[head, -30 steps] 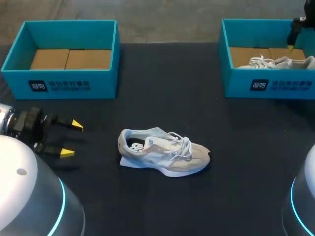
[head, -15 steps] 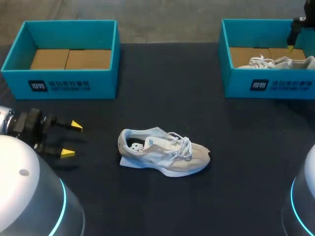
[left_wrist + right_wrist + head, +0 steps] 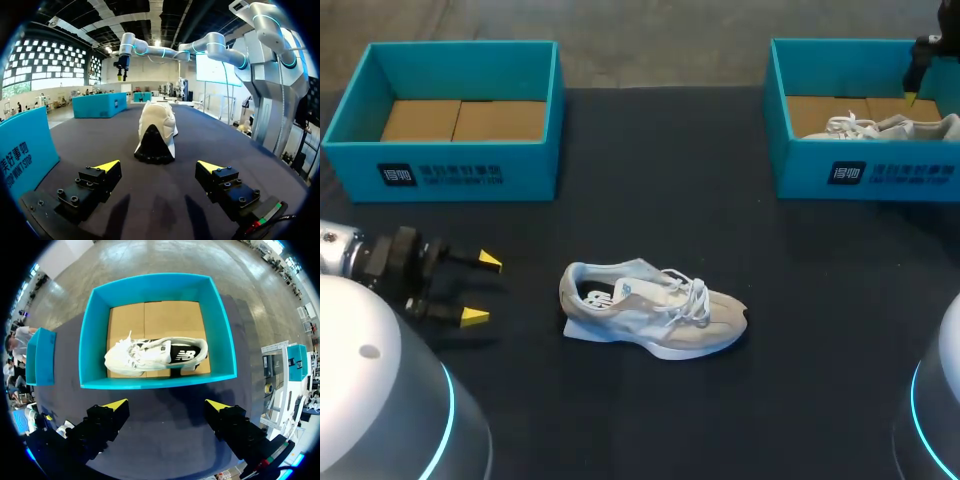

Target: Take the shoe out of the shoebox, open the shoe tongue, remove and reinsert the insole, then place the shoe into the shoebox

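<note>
A light grey and white shoe [image 3: 655, 312] lies on its sole in the middle of the black table, toe to the right. My left gripper [image 3: 480, 290] stands open just left of its heel, apart from it. In the left wrist view the shoe's heel [image 3: 156, 131] faces the open gripper [image 3: 159, 166], a short way ahead. My right gripper [image 3: 167, 404] hovers open high above the right teal shoebox [image 3: 157, 382], where a second white shoe [image 3: 155, 355] lies on its sole. In the head view it [image 3: 916, 80] is over that box's far right corner.
An empty teal shoebox [image 3: 460, 170] with a cardboard floor stands at the back left. The right shoebox [image 3: 865, 170] stands at the back right. The left box's wall [image 3: 25, 150] rises close beside my left gripper.
My left gripper has moved a little to the right, toward the shoe's heel, still open. The right arm and both shoes have stayed where they were.
</note>
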Robot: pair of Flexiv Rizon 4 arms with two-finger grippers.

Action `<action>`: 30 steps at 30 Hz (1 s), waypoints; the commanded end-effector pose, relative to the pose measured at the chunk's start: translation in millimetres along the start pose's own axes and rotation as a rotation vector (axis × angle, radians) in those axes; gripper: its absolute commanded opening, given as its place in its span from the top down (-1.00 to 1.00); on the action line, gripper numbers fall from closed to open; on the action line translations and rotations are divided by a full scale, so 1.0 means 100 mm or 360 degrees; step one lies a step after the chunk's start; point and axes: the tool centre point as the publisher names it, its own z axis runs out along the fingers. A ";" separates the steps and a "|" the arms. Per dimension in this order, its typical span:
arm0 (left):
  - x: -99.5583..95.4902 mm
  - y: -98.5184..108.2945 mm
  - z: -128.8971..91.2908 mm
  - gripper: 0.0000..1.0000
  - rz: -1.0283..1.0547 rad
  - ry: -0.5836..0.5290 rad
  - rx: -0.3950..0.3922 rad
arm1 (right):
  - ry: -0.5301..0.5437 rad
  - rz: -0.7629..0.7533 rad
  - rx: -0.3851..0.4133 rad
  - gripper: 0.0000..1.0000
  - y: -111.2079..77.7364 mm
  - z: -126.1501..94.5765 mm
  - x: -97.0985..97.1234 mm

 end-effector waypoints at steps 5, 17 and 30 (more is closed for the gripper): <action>-0.14 0.02 0.18 -1.00 -0.0022 0.0013 -0.0007 | -0.0001 0.0000 0.0000 -1.00 0.00 0.00 0.00; -0.27 0.04 0.36 -1.00 -0.0006 0.0026 0.0044 | -0.0001 0.0000 0.0000 -1.00 0.00 0.00 0.00; -0.32 0.01 0.63 -1.00 0.0000 0.0085 0.0087 | -0.0001 0.0000 0.0000 -1.00 0.00 0.00 0.00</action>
